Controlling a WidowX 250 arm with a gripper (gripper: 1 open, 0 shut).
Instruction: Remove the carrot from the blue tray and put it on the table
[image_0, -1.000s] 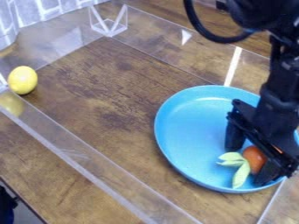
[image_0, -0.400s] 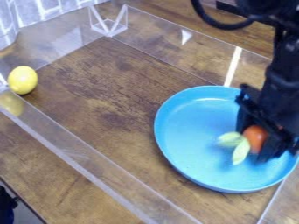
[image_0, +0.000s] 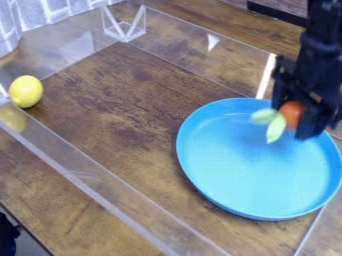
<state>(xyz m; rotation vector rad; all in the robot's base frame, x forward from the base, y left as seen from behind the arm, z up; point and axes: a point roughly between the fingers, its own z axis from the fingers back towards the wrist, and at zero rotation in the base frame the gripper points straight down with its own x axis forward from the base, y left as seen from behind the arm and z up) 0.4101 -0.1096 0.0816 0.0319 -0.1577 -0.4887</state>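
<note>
The carrot (image_0: 282, 120), orange with a pale green leafy top, hangs in the air above the far part of the blue tray (image_0: 241, 170). My gripper (image_0: 297, 112) points straight down from the upper right and is shut on the carrot, whose leaves stick out to the left of the black fingers. The round blue tray lies on the dark wooden table (image_0: 134, 110) at the right, and nothing else shows in it.
A yellow ball (image_0: 26, 91) rests at the left, beside a clear acrylic wall (image_0: 80, 165) that runs along the table's near edge. More clear acrylic (image_0: 124, 22) stands at the back.
My gripper has shut on the carrot and lifted it off the tray floor, moving up and toward the far side of the tray.
</note>
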